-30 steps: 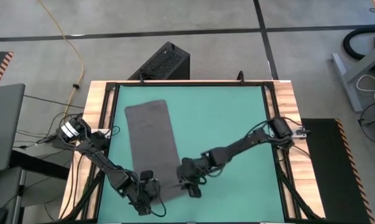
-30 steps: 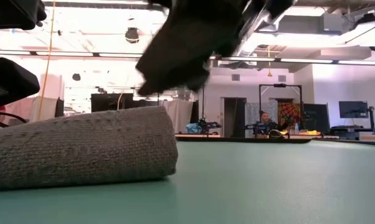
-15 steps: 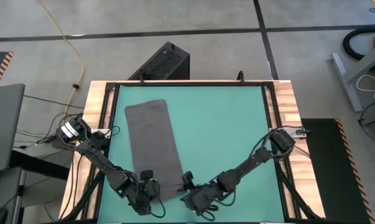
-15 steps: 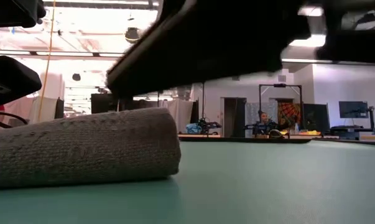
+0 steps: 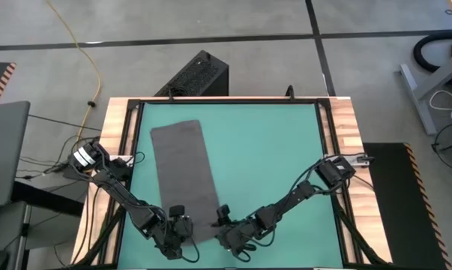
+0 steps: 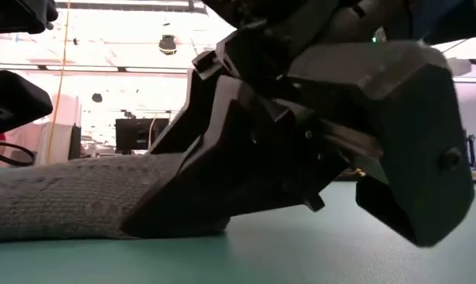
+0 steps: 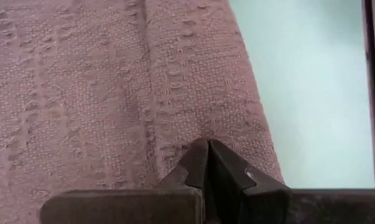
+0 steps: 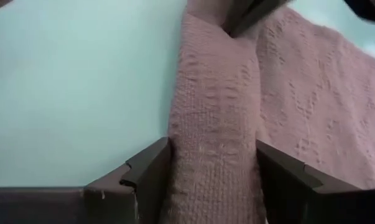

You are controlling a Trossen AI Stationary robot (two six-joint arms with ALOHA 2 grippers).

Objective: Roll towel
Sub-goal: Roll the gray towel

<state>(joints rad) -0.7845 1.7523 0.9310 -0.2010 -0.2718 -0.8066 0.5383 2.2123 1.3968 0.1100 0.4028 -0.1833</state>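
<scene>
The dark grey towel (image 5: 182, 169) lies as a long strip on the green table, with its near end rolled up (image 6: 56, 197). My left gripper (image 5: 184, 223) is shut at the left part of that rolled end, as its wrist view (image 7: 207, 152) shows. My right gripper (image 5: 220, 226) is open and low at the table, at the roll's right end. Its two fingers (image 8: 151, 169) stand along the roll (image 8: 215, 130), one on each side. In the low view one finger (image 6: 222, 173) hides the roll's right end. My left gripper pinches the towel's cloth (image 7: 203, 132) at its rolled near end between its two shut fingertips. The cloth puckers toward the tips. The towel lies on the table. One layer or several, I cannot tell. My right gripper's fingers flank the roll; I cannot tell whether they touch it.
The table's wooden frame (image 5: 121, 127) runs around the green mat (image 5: 270, 150). There is free room on the mat right of the towel. A black box (image 5: 196, 75) and a yellow cable (image 5: 91, 60) lie on the floor beyond the far edge.
My right gripper has gone from above the towel's near right corner toward the table's near edge, down to the table top, and then left to the roll's right end. The towel has stayed where it was.
</scene>
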